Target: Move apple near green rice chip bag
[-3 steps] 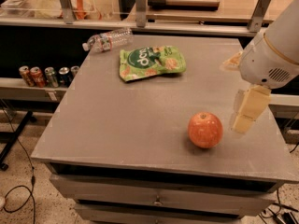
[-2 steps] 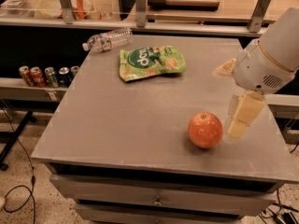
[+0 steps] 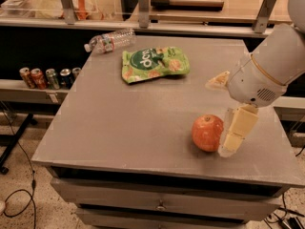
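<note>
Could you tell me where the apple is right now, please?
In the camera view, the apple sits on the table, front and right of centre, with the gripper just beside it and the green rice chip bag far off toward the back.

No readable text; green rice chip bag (image 3: 155, 63) carries white lettering on dark logo, not legible.

Warm, dim indoor light from overhead; grey table (image 3: 119, 128) evenly lit, faint sheen, no hard glare. Soft short shadows under the apple (image 3: 207, 132) and the gripper (image 3: 227, 109), spread wide just right of it. Recess behind the soda cans (image 3: 47, 78) goes near black.
</note>
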{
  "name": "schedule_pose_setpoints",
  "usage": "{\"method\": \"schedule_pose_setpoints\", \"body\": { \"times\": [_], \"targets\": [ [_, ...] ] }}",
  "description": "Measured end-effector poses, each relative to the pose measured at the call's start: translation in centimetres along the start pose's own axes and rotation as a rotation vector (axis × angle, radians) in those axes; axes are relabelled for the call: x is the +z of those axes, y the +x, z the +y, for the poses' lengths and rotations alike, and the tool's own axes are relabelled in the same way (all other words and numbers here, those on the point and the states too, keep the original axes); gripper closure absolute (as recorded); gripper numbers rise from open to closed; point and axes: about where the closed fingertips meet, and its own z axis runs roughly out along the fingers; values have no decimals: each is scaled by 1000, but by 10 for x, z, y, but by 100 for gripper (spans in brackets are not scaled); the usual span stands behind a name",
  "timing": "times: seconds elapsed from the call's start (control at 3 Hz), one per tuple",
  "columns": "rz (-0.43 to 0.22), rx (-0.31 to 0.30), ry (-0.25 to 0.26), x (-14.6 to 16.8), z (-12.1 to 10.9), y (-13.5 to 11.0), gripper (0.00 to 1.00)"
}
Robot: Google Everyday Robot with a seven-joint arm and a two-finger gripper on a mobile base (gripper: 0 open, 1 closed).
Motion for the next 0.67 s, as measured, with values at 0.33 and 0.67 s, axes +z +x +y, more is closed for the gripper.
{"method": "schedule_pose_setpoints", "body": {
  "times": [0.33, 0.67],
  "targets": [
    [18, -6, -18, 11, 5, 0, 0],
    [39, -9, -31, 18, 7, 1, 0]
  ]
}}
